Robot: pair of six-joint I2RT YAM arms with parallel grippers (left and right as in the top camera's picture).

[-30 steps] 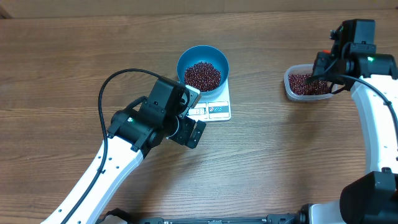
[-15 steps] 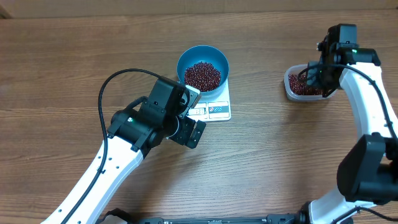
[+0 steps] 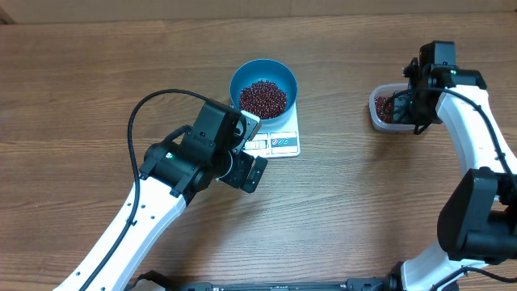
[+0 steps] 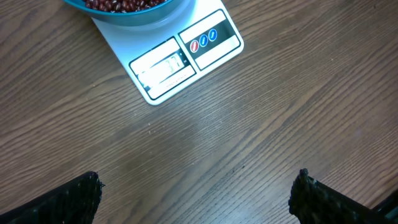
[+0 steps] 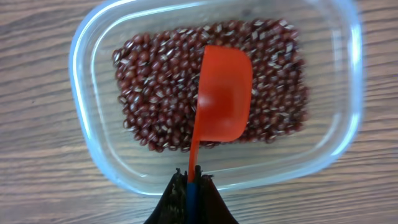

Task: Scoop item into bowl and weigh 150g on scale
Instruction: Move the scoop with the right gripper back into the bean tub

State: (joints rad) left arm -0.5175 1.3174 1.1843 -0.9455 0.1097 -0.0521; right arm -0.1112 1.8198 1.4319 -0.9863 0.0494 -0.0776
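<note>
The blue bowl (image 3: 263,81) stands on the white scale (image 3: 283,144) and holds a heap of red-brown beans (image 3: 262,99). My left gripper (image 3: 252,147) hovers just in front of the scale, open, with nothing between its fingers. Its wrist view shows the scale's display (image 4: 163,65) and the bowl's rim (image 4: 134,17) above bare wood. My right gripper (image 5: 193,177) is shut on the handle of an orange-red scoop (image 5: 221,93). The scoop's cup lies over more beans (image 5: 155,93) inside the clear plastic tub (image 5: 348,124), and no beans show on it.
The clear tub (image 3: 376,115) sits at the right of the wooden table (image 3: 363,210), well apart from the scale. A black cable (image 3: 141,109) loops up from my left arm, which reaches in from the bottom left.
My right wrist has swung left and turned over the tub, bringing the scoop above the beans. The left arm, the bowl and the scale have not moved.
</note>
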